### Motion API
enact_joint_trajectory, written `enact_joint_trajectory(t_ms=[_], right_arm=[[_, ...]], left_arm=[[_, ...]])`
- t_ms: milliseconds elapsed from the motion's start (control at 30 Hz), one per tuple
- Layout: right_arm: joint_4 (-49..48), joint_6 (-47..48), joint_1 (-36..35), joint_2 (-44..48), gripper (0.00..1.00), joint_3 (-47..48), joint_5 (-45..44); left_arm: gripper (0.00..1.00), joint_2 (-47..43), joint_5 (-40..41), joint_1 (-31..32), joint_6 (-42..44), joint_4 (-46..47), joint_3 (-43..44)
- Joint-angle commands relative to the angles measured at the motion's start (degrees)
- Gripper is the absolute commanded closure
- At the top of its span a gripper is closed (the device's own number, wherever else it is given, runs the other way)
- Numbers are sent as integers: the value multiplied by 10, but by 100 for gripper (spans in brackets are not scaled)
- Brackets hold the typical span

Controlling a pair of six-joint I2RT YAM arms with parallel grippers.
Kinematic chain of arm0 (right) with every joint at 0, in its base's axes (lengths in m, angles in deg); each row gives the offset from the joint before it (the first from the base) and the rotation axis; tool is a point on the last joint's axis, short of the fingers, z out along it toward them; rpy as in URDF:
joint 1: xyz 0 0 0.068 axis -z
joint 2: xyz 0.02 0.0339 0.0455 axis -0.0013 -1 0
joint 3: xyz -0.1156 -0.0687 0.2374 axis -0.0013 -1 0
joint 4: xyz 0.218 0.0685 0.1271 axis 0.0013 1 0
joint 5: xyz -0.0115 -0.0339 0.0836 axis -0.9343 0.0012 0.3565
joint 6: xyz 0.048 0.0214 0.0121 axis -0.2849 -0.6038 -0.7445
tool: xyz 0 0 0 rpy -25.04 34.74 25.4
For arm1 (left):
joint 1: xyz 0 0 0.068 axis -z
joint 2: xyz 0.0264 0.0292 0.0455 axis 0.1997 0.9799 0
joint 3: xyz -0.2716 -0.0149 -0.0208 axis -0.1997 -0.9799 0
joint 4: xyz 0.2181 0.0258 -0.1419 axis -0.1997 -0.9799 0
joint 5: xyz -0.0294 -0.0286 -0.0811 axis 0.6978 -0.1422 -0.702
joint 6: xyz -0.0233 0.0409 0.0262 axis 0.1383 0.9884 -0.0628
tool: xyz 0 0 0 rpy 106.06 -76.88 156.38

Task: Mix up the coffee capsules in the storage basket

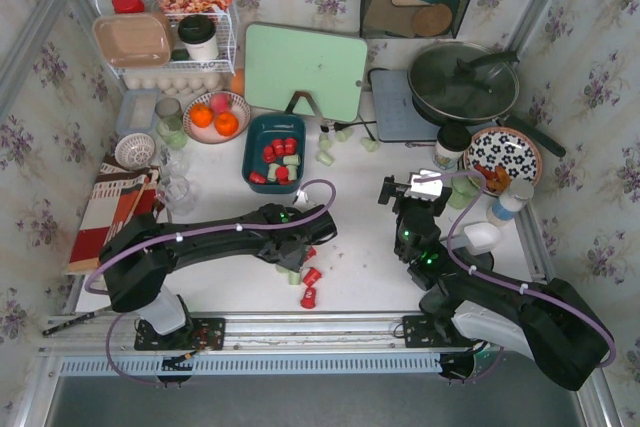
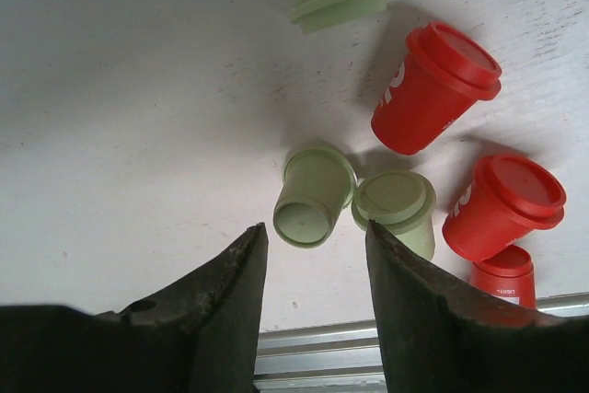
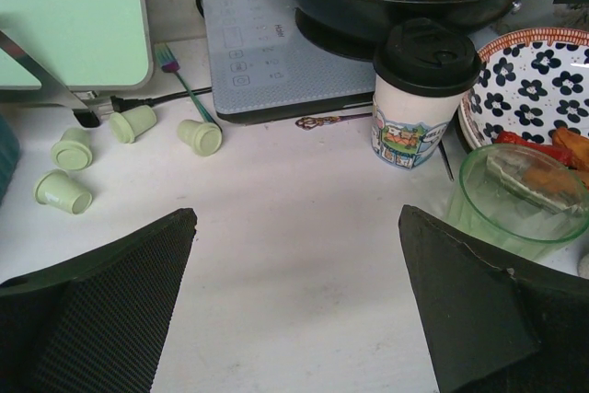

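The left tool [image 2: 316, 229] hung low over the worktop [image 2: 138, 89] with its fingers partly spread and nothing between them. Just ahead of its tips stood a pale green capsule [image 2: 313, 195], upside down, touching a second green capsule [image 2: 396, 209] that sat slightly to the tool's right. Three red capsules [image 2: 437, 89] lay farther out on that same side. The basket [image 1: 249, 147] stood well beyond the tool, already holding a mix of red and green ones.

The main risk was probably the pinch itself. The nearest capsule was tapered and standing narrow end up, so fingers meeting its sloped wall could squeeze it forward and out rather than hold it. Because it touched its neighbour, a finger coming down off-centre could catch both, or knock the second one into the red ones. Anything sent rolling back toward the tool had little room, as the metal rail [image 2: 322, 338] at the worktop's edge sat right behind the fingers. A weak hold could also let go on the way to the basket.

The right tool [image 3: 296, 218] was spread wide and held nothing. More green capsules [image 3: 63, 190] lay ahead of it to its left, clear of its fingers.
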Motion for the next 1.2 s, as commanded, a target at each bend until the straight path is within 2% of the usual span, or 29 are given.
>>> enact_joint_trajectory(t_ms=[0, 267, 400, 733, 900, 1167], right_arm=[[-20, 0, 0, 1, 0, 2, -5], [-18, -1, 0, -3, 0, 4, -1], [-18, -1, 1, -9, 0, 6, 0], [-18, 0, 0, -19, 0, 8, 1], [-17, 0, 0, -21, 0, 8, 1], [-15, -1, 0, -24, 0, 10, 4]], left_arm=[[50, 2, 15, 0, -9, -7, 4], [53, 15, 16, 0, -16, 5, -5], [58, 18, 20, 0, -17, 11, -7], [60, 30, 22, -1, -17, 31, -14], [72, 24, 36, -1, -19, 32, -12], [85, -79, 111, -4, -6, -6, 5]])
